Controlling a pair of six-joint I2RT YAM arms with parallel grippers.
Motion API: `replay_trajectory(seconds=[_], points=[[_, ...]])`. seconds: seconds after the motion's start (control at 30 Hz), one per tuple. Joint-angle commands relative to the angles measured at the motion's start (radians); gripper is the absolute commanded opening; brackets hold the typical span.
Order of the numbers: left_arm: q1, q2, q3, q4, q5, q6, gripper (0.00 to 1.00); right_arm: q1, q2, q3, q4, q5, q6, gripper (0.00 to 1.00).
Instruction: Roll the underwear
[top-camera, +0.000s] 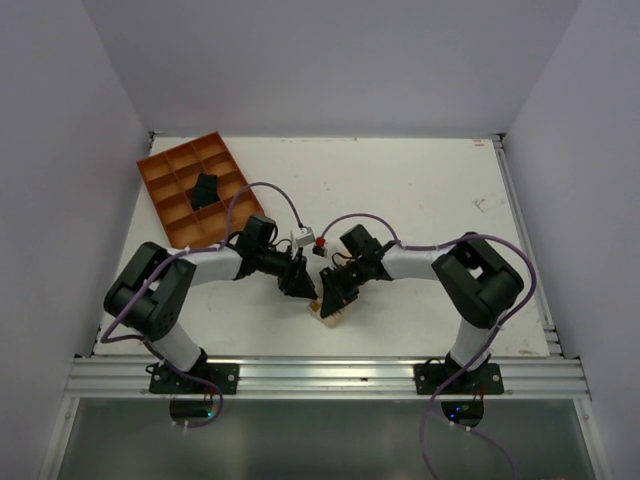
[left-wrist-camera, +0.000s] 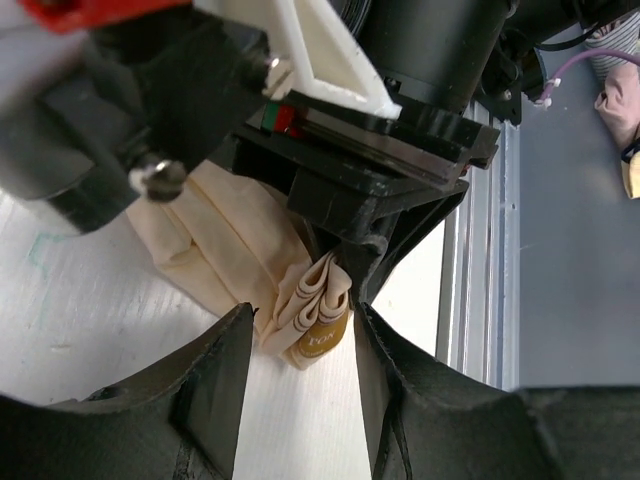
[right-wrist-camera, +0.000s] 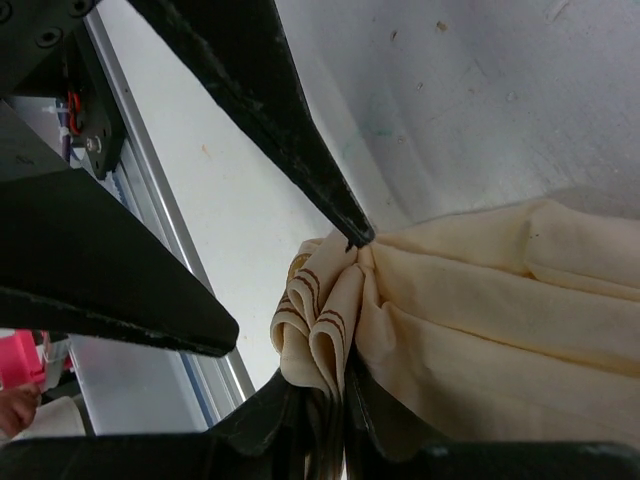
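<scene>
**Item:** pale beige underwear (top-camera: 328, 312) of thin, wrinkled fabric, with a brown-striped band at one end.

**Location:** on the white table (top-camera: 420, 190) near its front edge, between the two arms. Gathered into tight pleats at the banded end; remainder loosely spread and creased.

**Right gripper** (right-wrist-camera: 345, 320), black, two-fingered: closed narrowly on the pleated end, pinching all layers together. Judged to be holding the gathers firm so the folds cannot spring apart.

**Left gripper** (left-wrist-camera: 300, 335), black: fingers parted, one on each side of the pleated end, apparently clear of the cloth. Judged placed to re-grasp or tuck the start of the roll.

**Also present:** orange compartmented plastic tray (top-camera: 165, 185) at far left, with a small black bundle (top-camera: 205, 188) in a middle compartment, well apart from the work.

**Progress:** rolling judged barely begun, with most fabric unrolled.
</scene>
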Motion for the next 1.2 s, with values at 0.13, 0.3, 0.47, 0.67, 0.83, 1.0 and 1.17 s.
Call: replay_trajectory(seconds=[0.13, 0.3, 0.47, 0.67, 0.83, 1.0, 1.17], points=[[-0.033, 0.046, 0.004, 0.108, 0.032, -0.052, 0.49, -0.011, 0.028, 0.004, 0.002, -0.018, -0.014, 0.00], [-0.043, 0.084, 0.000, 0.078, 0.032, -0.032, 0.48, -0.012, 0.037, 0.015, 0.008, -0.019, -0.006, 0.00], [-0.050, 0.093, 0.013, 0.067, 0.028, -0.029, 0.43, -0.012, 0.046, 0.018, 0.014, -0.018, 0.006, 0.00], [-0.052, 0.176, 0.066, 0.002, 0.029, -0.023, 0.08, -0.012, 0.039, 0.039, -0.015, 0.017, 0.020, 0.10], [-0.053, 0.216, 0.089, -0.021, -0.018, -0.037, 0.00, -0.012, -0.019, 0.039, -0.056, 0.063, 0.031, 0.29], [-0.053, 0.225, 0.096, -0.020, -0.047, -0.047, 0.00, -0.012, -0.085, 0.042, -0.118, 0.145, 0.040, 0.35], [-0.052, 0.231, 0.099, -0.018, -0.069, -0.057, 0.00, -0.012, -0.171, 0.029, -0.170, 0.254, 0.063, 0.42]])
